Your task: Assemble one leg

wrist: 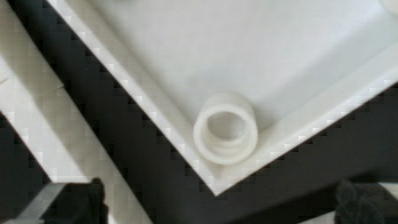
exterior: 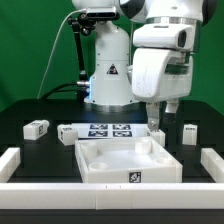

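The large white tray-like piece (exterior: 118, 160) lies at the table's middle front. My gripper (exterior: 158, 108) hangs over its near corner on the exterior view's right. In the wrist view that corner (wrist: 222, 80) fills the frame, with a round socket (wrist: 228, 128) in it. My two dark fingertips (wrist: 71, 205) stand wide apart, with the tray's corner and black table between them. Small white legs lie at the exterior view's left (exterior: 37, 128) and right (exterior: 189, 131). Another small white piece (exterior: 155, 124) shows just below the gripper; it does not show in the wrist view.
The marker board (exterior: 103, 130) lies behind the tray, with a small white piece (exterior: 67, 133) at its end on the exterior view's left. A white strip (wrist: 36, 130) runs beside the tray in the wrist view. Low white walls (exterior: 12, 160) border the table's sides and front. The robot base (exterior: 108, 75) stands behind.
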Robot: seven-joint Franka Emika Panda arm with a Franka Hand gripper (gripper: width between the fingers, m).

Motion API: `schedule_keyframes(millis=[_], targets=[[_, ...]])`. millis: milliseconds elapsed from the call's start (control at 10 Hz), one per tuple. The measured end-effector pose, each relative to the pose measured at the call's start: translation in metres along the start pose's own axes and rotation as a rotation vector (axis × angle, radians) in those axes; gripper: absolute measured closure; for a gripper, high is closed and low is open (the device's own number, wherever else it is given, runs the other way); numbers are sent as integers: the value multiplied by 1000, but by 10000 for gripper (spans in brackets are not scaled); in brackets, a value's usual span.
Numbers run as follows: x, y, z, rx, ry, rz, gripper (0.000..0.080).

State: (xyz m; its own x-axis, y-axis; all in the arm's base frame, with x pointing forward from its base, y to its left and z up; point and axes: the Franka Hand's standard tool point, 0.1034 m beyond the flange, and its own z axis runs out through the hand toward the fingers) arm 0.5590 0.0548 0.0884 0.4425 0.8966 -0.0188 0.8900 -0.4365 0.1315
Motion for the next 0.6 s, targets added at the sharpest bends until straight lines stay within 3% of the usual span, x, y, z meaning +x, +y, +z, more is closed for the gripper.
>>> schedule_keyframes(millis=[200,500,600], targets=[[-5,-3,2,23,-22,-77,150],[-6,-3,3,22,-20,-99,150],[-13,-2,5,29,-21,-223,150]])
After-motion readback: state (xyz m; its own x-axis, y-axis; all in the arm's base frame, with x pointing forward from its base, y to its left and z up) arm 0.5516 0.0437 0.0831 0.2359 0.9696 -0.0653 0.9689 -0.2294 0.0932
